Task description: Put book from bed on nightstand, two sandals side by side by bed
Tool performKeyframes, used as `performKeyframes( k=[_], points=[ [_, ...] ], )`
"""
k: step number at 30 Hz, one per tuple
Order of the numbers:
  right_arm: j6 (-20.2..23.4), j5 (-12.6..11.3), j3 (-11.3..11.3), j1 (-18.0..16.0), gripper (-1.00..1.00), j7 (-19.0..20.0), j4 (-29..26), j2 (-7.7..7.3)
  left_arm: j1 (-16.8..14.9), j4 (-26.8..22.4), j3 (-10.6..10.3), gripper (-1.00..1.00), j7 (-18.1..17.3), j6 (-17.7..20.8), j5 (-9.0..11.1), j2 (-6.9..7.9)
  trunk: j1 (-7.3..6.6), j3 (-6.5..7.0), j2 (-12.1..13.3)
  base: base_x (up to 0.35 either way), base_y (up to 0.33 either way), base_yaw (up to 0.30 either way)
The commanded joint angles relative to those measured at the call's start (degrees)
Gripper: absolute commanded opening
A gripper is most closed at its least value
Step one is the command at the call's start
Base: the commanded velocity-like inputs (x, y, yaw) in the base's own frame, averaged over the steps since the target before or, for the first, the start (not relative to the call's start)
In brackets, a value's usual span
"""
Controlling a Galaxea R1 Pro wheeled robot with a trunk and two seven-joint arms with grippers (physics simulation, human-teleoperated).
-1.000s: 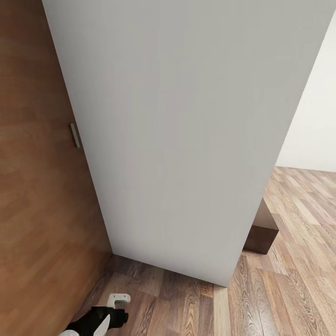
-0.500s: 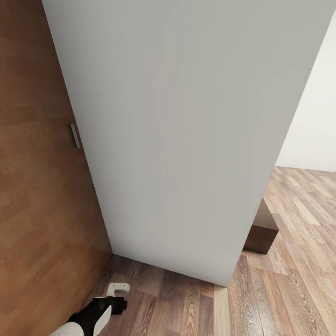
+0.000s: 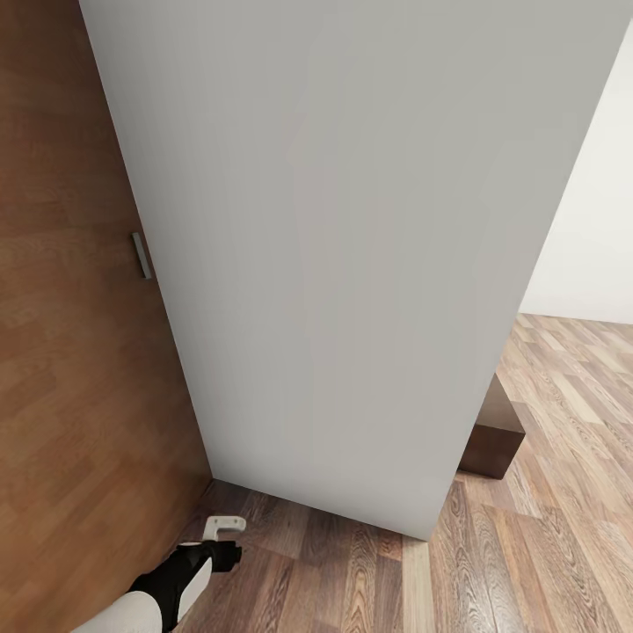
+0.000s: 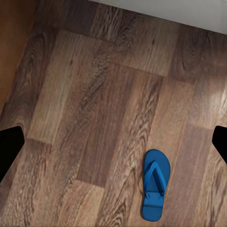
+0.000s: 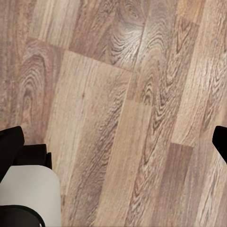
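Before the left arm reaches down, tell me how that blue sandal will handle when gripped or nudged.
The blue sandal looks thin and flat, so it is probably light and may bend if pinched at one end. It lies flat on the wood-plank floor, so it should slide when pushed, not roll or tip. Its raised straps seem the easiest place to grip.

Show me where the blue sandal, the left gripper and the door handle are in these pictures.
blue sandal (image 4: 156, 185): left wrist view, on the strap, mid-sole.
left gripper (image 4: 113, 144): left wrist view, on the gap midway between its dark fingers.
door handle (image 3: 139, 255): head view, on the middle of the grey bar.
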Motion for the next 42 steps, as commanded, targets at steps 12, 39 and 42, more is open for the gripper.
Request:
performKeyframes(
  k=[12,39,42],
  points=[
    [-0.2,0.0,0.3,0.0,1.0,-0.1,-0.7,-0.48,-0.1,-0.1,-0.1,1.0,-0.2,-2.3,0.0,0.06,0.0,-0.05,0.0,0.0,0.0,0.0],
    [0.7,-0.4,-18.2,2.0,1.0,1.4,-16.7,-5.66,-0.1,0.2,-0.1,1.0,-0.3,-3.0,-0.1,0.06,3.51,-2.93,-6.4,0.0,0.0,0.0],
    [0.8,-0.5,-19.0,2.0,1.0,1.1,-15.7,-6.34,-0.1,0.2,-0.1,1.0,-0.3,-3.0,-0.1,0.06,4.17,-3.47,-7.6,0.0,0.0,0.0]
  ],
)
